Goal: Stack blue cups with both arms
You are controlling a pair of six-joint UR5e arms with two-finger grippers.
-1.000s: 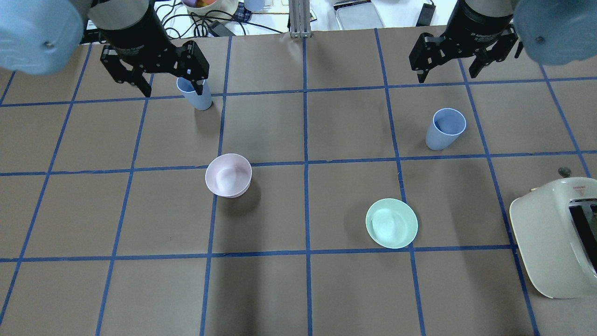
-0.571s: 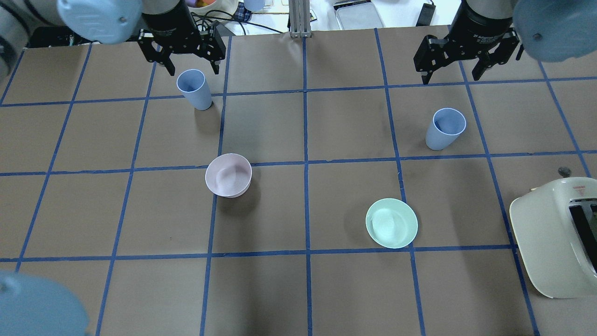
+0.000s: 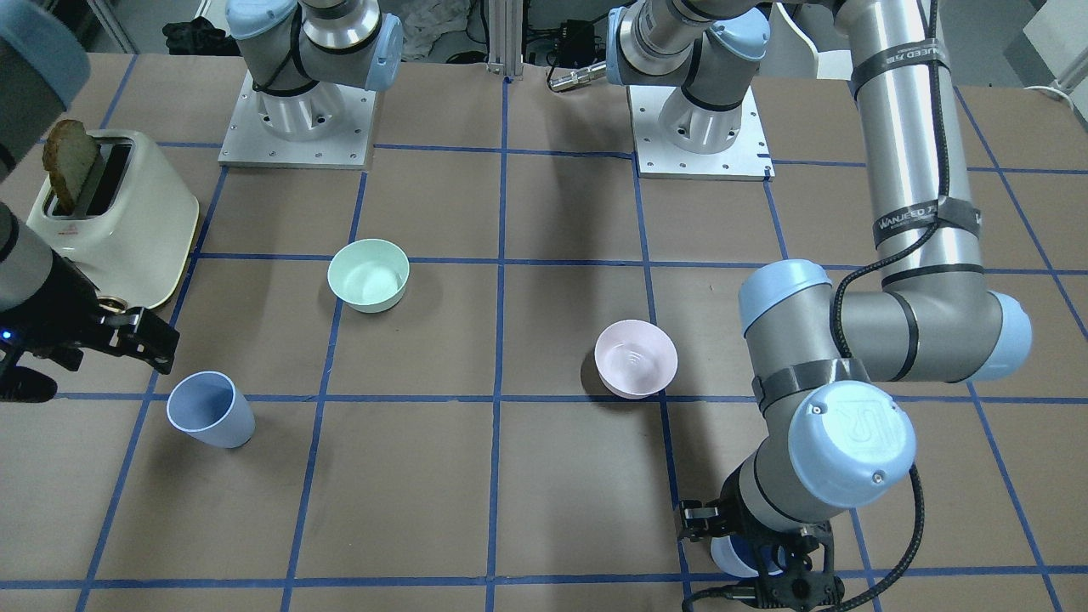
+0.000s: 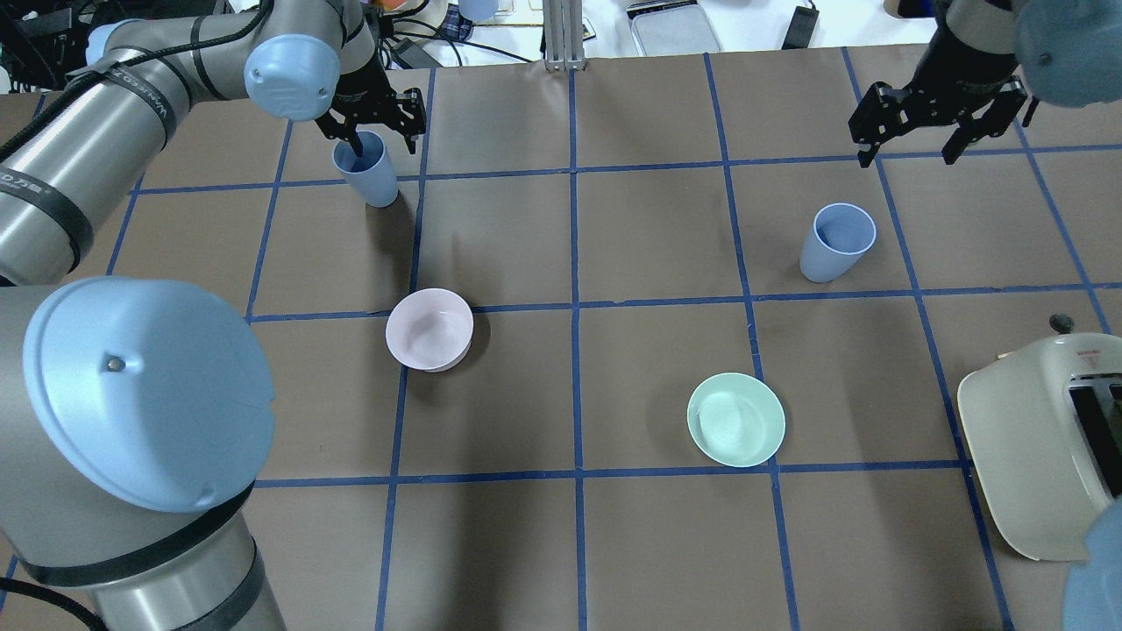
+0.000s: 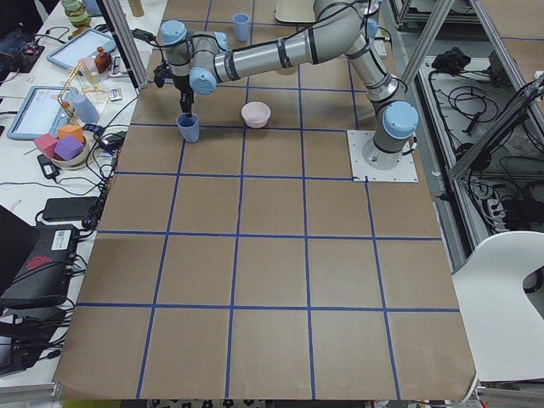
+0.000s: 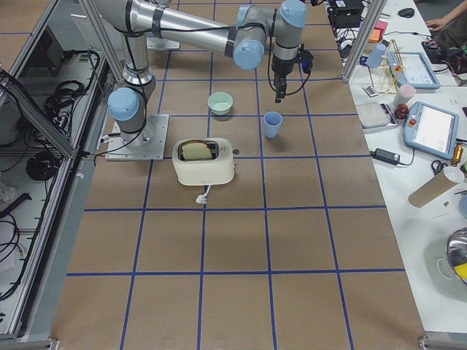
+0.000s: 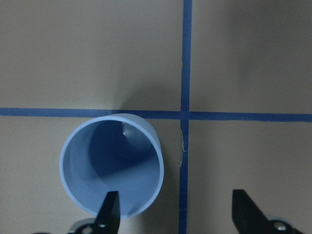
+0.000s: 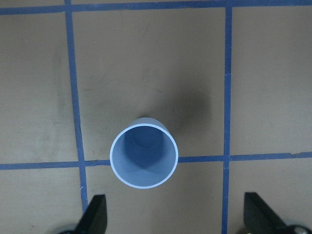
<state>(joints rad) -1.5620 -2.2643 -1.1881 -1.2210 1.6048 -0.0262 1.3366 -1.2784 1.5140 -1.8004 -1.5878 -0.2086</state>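
Two blue cups stand upright and apart. The left cup (image 4: 368, 175) is at the far left; it also shows in the left wrist view (image 7: 97, 165). My left gripper (image 4: 383, 143) is open and low over it. One finger is over the cup's inside, the other outside its right wall (image 7: 178, 214). The right cup (image 4: 837, 241) stands at the far right, centred in the right wrist view (image 8: 144, 155). My right gripper (image 4: 907, 153) is open and empty, above and beyond that cup. In the front-facing view the left arm hides most of the left cup (image 3: 729, 558).
A pale pink bowl (image 4: 429, 329) and a mint-green bowl (image 4: 736, 419) sit mid-table between the cups. A cream toaster (image 4: 1043, 443) with a toast slice (image 3: 68, 161) stands at the right edge. Cables and clutter lie beyond the far edge.
My left gripper has come down onto the left cup, one finger now over its inside. My right gripper has shifted to the right, away from its cup. Neither cup has moved.
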